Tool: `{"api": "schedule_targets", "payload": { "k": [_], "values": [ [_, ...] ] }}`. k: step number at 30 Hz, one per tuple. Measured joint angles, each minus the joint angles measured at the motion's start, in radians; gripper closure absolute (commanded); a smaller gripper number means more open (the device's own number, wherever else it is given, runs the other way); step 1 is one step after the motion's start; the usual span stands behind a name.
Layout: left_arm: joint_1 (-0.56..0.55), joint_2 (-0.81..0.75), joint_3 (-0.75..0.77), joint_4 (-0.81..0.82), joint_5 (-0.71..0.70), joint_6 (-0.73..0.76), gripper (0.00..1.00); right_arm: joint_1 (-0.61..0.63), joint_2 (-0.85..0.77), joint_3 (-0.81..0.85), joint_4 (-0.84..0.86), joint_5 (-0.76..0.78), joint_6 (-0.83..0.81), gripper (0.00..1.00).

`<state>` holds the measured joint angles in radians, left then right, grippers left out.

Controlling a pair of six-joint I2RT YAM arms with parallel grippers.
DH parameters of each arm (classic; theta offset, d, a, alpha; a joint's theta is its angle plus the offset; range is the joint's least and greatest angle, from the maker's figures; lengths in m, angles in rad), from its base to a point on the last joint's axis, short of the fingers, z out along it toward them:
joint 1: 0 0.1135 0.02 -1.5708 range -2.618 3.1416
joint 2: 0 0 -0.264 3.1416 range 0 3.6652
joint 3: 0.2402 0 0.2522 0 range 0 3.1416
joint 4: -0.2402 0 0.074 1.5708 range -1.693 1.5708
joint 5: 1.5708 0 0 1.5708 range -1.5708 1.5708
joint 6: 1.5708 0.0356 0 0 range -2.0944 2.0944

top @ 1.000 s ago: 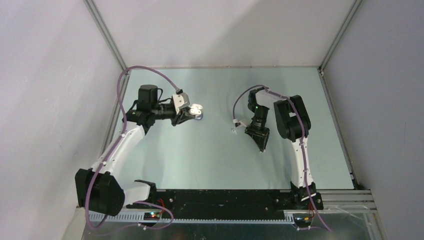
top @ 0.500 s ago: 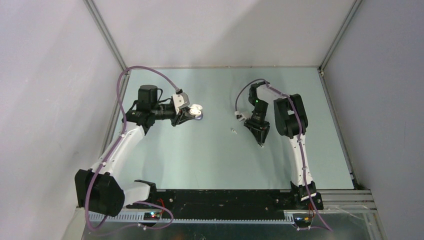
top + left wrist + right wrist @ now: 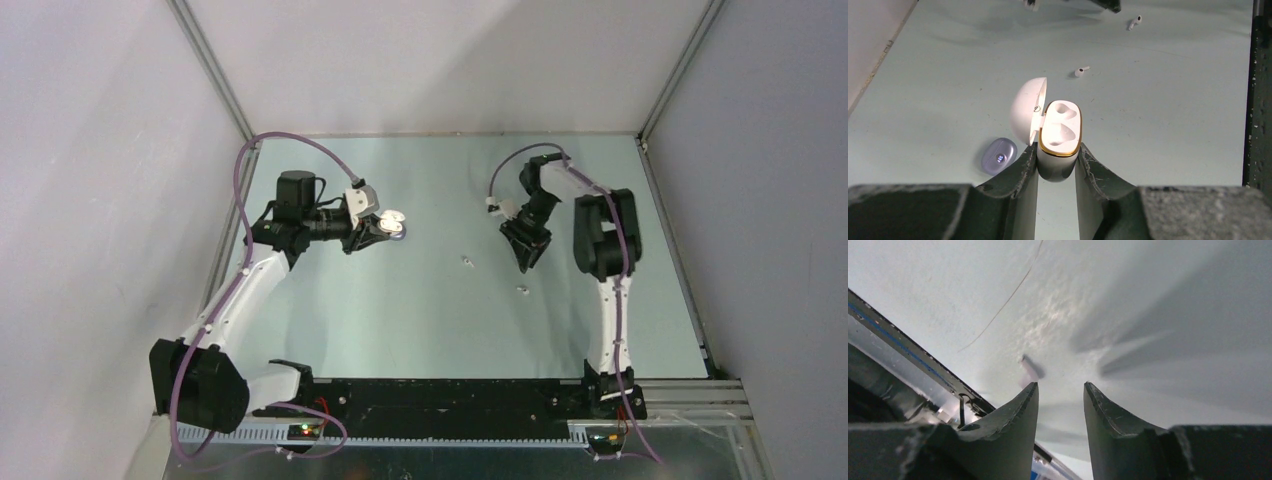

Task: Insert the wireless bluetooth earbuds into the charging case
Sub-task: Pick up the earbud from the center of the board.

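My left gripper [image 3: 384, 227] is shut on the white charging case [image 3: 1060, 135]. The case has a gold rim, its lid [image 3: 1027, 116] is open, and both wells are empty. One white earbud [image 3: 1081, 71] lies on the table ahead of the case and also shows in the top view [image 3: 467, 262]. A second white earbud [image 3: 1134, 22] lies farther off, just below my right gripper's tips in the top view [image 3: 521, 291]. My right gripper [image 3: 527, 262] is open and empty above the table [image 3: 1061, 386]. A small blurred pale thing [image 3: 1030, 370] lies beyond its left fingertip. No purple earbuds are in view.
A pale purple oval case [image 3: 999, 156] lies shut on the table just right of my left gripper's tips in the top view. Metal frame posts and white walls close in the table [image 3: 420, 330] at the back and both sides. A black rail runs along the near edge.
My right gripper has moved back. A white earbud now shows on the table where its tips were. The left arm has not moved.
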<state>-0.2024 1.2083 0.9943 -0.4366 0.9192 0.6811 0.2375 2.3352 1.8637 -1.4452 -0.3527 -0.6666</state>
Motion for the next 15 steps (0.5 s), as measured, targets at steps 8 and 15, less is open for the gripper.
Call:
{"api": "schedule_targets", "payload": {
  "k": [8,15],
  "values": [
    [0.0,0.0,0.0,0.006,0.0,-0.009,1.0,-0.087,-0.784,-0.749,0.523,-0.165,-0.08,0.6],
    [0.0,0.0,-0.001,0.053,-0.012,-0.064,1.0,0.019,-1.047,-1.113,0.879,-0.106,-0.01,0.61]
  ]
}}
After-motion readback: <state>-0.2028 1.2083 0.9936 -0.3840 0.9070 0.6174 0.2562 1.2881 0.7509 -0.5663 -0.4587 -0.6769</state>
